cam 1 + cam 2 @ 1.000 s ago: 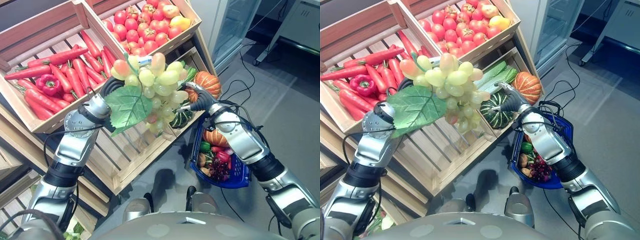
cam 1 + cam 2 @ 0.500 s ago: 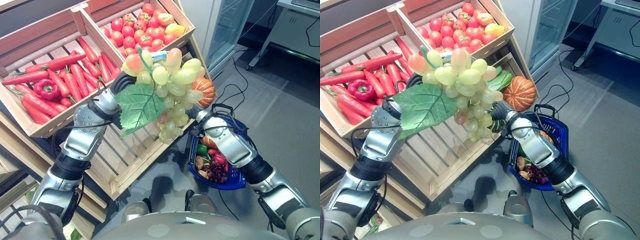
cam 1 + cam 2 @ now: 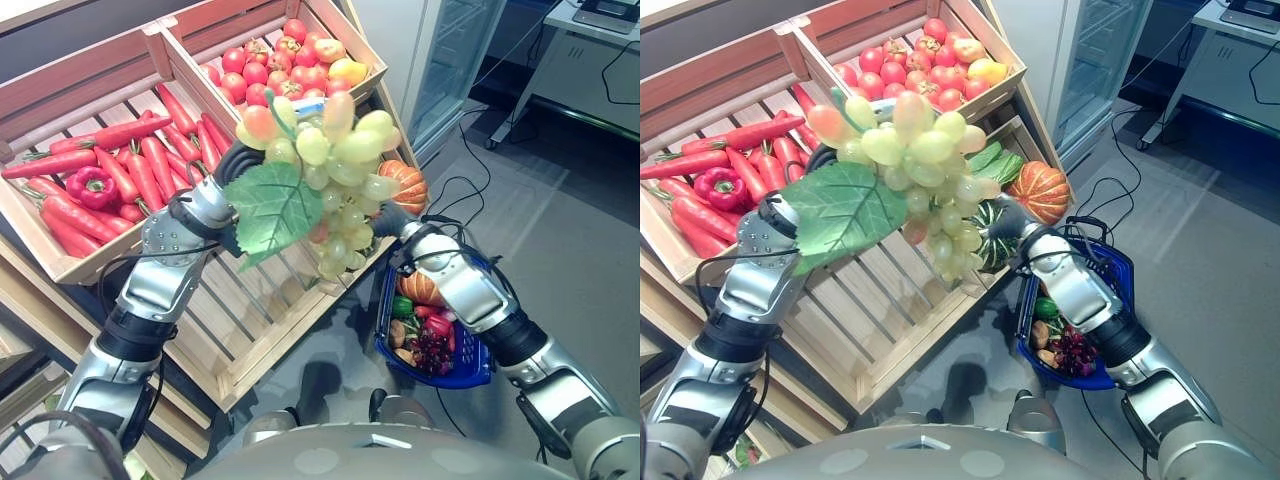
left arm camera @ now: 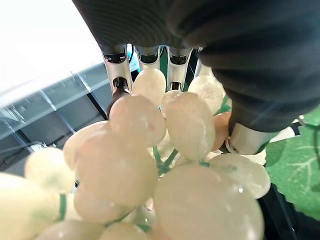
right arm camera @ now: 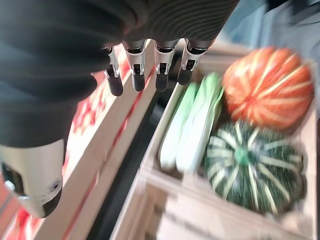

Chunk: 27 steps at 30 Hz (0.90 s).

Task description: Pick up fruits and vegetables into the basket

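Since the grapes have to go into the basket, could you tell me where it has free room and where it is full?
The blue basket is crowded along its near and left side: an orange squash, dark berries and other produce. The freest patch looks to be its right part, under the right arm, but that is partly hidden. The left hand holds the grape bunch up and left of the basket.

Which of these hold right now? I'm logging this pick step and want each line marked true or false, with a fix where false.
1. The left hand has its fingers round the grape bunch. True.
2. The right hand grips the orange pumpkin. False: its fingers are straight and hold nothing, with the pumpkin lying in the crate.
3. The blue basket hangs at the right arm and already holds produce. True.
4. The grape bunch lies in the basket. False: it is held up in front of the crates.
5. The red bell pepper lies among the tomatoes. False: it lies among the carrots.
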Tool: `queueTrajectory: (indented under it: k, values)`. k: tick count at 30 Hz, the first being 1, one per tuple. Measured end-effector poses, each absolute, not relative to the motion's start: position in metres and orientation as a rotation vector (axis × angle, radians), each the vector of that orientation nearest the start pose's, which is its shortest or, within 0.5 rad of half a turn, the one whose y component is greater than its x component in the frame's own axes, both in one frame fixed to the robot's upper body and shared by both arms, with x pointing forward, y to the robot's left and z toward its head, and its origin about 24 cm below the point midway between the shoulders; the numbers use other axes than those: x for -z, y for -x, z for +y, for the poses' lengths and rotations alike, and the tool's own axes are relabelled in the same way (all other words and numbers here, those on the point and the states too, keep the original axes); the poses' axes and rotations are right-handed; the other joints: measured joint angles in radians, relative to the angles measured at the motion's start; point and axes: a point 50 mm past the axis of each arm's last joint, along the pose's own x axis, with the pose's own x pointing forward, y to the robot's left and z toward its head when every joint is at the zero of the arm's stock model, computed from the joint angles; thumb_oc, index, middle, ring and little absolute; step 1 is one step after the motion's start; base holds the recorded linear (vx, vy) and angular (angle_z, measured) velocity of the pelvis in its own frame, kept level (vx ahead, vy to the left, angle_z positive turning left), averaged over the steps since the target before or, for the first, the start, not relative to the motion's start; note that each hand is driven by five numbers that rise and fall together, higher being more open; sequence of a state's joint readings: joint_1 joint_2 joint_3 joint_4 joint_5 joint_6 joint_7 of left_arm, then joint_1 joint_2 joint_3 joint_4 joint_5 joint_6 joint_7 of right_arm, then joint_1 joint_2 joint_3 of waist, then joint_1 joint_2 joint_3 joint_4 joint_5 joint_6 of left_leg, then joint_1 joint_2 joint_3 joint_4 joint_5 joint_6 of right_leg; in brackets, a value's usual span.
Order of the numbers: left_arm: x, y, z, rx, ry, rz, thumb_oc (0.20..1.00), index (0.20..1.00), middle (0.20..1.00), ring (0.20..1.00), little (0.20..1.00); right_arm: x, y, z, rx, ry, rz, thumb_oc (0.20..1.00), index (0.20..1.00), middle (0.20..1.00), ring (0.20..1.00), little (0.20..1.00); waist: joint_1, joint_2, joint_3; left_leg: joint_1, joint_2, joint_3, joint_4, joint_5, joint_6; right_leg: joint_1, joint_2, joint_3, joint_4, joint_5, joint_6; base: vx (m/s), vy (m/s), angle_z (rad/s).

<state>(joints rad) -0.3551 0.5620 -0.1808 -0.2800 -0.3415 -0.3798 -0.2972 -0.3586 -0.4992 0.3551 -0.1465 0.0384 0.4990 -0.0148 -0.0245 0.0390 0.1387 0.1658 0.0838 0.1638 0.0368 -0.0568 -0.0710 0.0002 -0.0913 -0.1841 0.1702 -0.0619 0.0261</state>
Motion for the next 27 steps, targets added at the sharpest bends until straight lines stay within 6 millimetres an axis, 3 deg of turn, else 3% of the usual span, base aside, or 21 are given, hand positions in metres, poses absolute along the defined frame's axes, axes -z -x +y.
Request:
queueTrajectory:
  k: [3,5,11,14,20,27]
  values:
    - [-0.217,-0.245,0.161,0.511,-0.270,-0.897,0.200,0.200,0.200,0.200,0.200,-0.122,-0.290,-0.170,-0.114,0.431,-0.019,1.000,1.000,1.000,1.000,1.000,-0.012,-0.001,-0.001,0.005,-0.001,0.009,-0.010,0.000,0.001,-0.002,0.002,0.009,-0.005,0.001,0.002,-0.03,0.051,-0.09]
    - [-0.219,-0.247,0.167,0.404,-0.273,-0.911,0.200,0.200,0.200,0.200,0.200,-0.124,-0.288,-0.168,-0.091,0.380,-0.065,1.000,1.000,1.000,1.000,1.000,-0.029,0.000,-0.001,0.006,-0.003,0.016,-0.011,-0.001,0.002,-0.005,0.001,0.011,-0.006,0.003,0.004,-0.03,0.058,-0.07]
    - [-0.214,-0.255,0.170,0.143,-0.371,-0.882,0.200,0.200,0.200,0.200,0.200,-0.127,-0.271,-0.131,-0.208,0.216,-0.178,1.000,1.000,1.000,1.000,1.000,-0.049,0.008,0.001,0.012,-0.004,0.026,-0.011,-0.001,0.002,-0.008,0.001,0.022,-0.006,0.003,0.004,-0.03,0.046,-0.05]
    - [-0.209,-0.262,0.174,0.054,-0.401,-0.818,0.200,0.200,0.200,0.200,0.200,-0.132,-0.264,-0.115,-0.300,0.147,-0.218,1.000,1.000,1.000,1.000,1.000,-0.048,0.028,0.000,0.012,-0.005,0.030,-0.011,-0.001,0.004,-0.009,0.000,0.028,-0.008,0.003,0.005,-0.02,0.014,-0.03]
    - [-0.204,-0.267,0.162,0.046,-0.422,-0.794,0.200,0.200,0.200,0.200,0.200,-0.129,-0.250,-0.079,-0.551,0.007,-0.181,1.000,1.000,1.000,1.000,1.000,-0.043,0.055,0.001,0.003,-0.004,0.021,-0.009,-0.001,0.004,-0.009,-0.001,0.017,-0.011,0.003,0.005,0.00,-0.005,0.03]
    - [-0.212,-0.269,0.144,0.091,-0.397,-0.837,0.200,0.200,0.200,0.200,0.200,-0.142,-0.246,-0.053,-0.683,-0.040,-0.226,1.000,1.000,1.000,1.000,1.000,-0.012,0.055,0.001,-0.001,-0.003,0.012,-0.009,-0.001,0.004,-0.007,-0.001,0.008,-0.010,0.003,0.004,0.01,-0.022,0.05]
